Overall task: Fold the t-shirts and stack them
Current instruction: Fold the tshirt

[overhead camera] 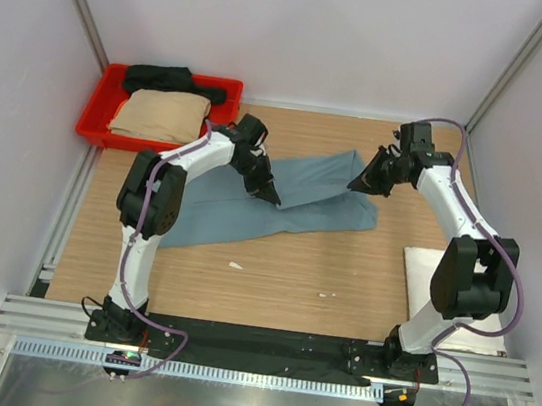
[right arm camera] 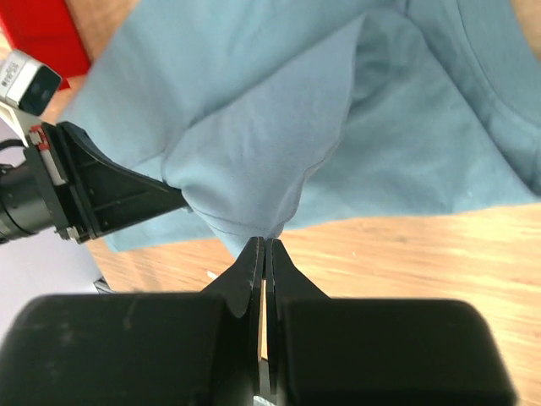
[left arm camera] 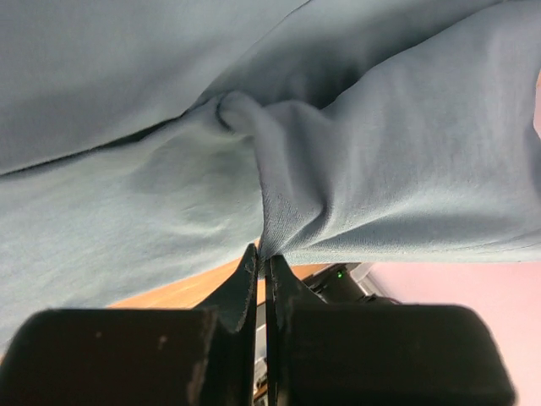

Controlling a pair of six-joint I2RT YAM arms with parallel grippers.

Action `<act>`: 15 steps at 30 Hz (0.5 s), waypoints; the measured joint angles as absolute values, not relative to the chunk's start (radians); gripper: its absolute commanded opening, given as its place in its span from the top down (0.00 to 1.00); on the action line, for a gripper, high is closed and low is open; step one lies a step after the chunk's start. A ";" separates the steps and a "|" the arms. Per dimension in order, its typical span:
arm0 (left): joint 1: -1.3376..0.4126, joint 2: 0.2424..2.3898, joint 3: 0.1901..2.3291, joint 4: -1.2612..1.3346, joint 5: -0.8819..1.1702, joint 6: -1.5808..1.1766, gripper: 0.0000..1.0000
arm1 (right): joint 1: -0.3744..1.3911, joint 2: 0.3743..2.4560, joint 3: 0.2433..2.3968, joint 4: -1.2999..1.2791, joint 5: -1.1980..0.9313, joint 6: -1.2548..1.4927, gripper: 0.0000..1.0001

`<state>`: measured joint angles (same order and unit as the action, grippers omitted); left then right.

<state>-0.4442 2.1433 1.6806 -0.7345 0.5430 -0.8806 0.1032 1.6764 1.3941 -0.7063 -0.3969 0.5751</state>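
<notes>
The teal-blue t-shirt (overhead camera: 317, 197) lies spread across mid-table. The left gripper (overhead camera: 272, 197) is clamped on a bunched fold at its centre. The right gripper (overhead camera: 356, 186) is clamped on cloth at its far right edge.

Overhead; two close wrist views; shared shirt (overhead camera: 316, 204)

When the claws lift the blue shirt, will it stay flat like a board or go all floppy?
Probably floppy: the blue shirt bunches into folds where the left claw pinches it. It will likely sag in between, since the cloth hangs in a peak from the right claw. It seems light too: small pinches hold it.
</notes>
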 measured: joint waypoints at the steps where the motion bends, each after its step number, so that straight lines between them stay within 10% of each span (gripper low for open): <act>1: -0.445 2.142 1.671 -0.735 0.547 -0.881 1.00 | 0.103 1.663 1.372 -0.707 -0.394 0.573 0.99; 13: -0.487 2.138 1.599 -0.753 0.570 -0.853 0.94 | 0.090 1.608 1.168 -0.681 -0.353 0.522 0.98; 15: -0.487 2.138 1.599 -0.753 0.570 -0.847 0.85 | 0.088 1.610 1.164 -0.670 -0.351 0.514 0.81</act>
<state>-0.4870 2.1380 1.5986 -0.7528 0.5697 -0.8471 0.0875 1.6104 1.1641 -0.6697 -0.3508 0.5137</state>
